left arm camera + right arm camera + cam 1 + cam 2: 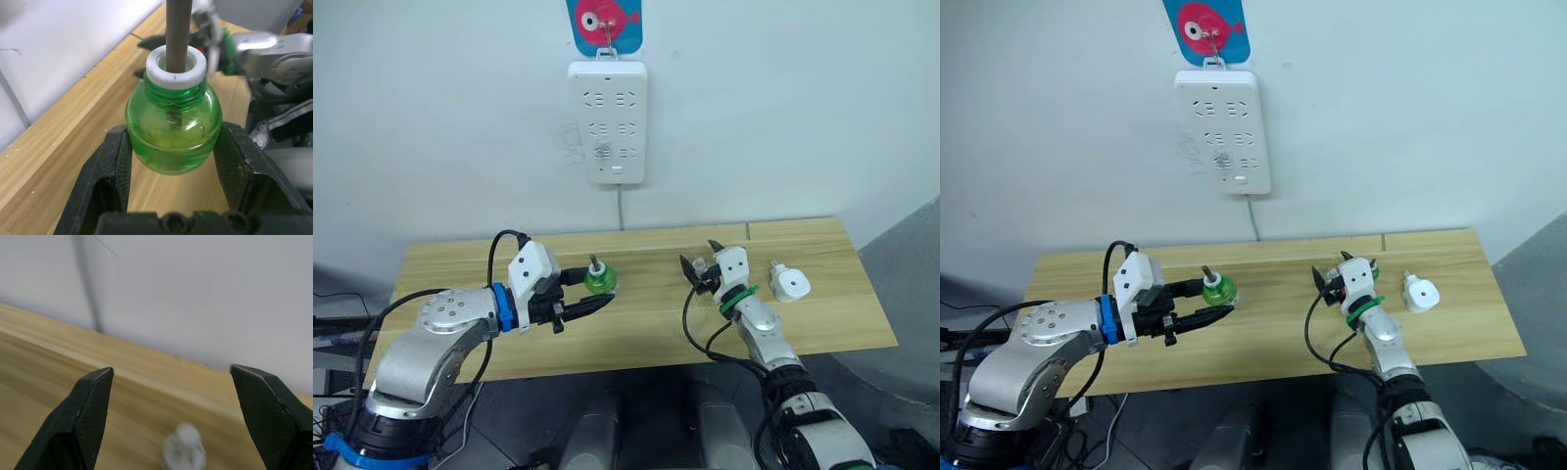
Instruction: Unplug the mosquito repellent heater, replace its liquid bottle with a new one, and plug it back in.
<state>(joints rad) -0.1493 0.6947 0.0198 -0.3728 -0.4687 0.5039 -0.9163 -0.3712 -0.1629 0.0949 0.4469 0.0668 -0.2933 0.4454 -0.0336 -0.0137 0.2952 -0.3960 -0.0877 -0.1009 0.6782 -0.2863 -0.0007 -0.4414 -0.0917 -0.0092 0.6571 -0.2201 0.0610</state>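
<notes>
Left hand [172, 161] clamped on green bottle [173, 129] | right hand [171, 418] spread wide, empty

Wooden table [636, 333] bears green bottle [600, 281], heater [790, 284], perhaps a cap [183, 450].

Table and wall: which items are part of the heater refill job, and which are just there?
Job:
heater, lying unplugged on the table
green bottle, between the left end effector fingers
small clear bottle in front of the open right end effector
power strip on the wall

Just there:
fish hook
table
</notes>
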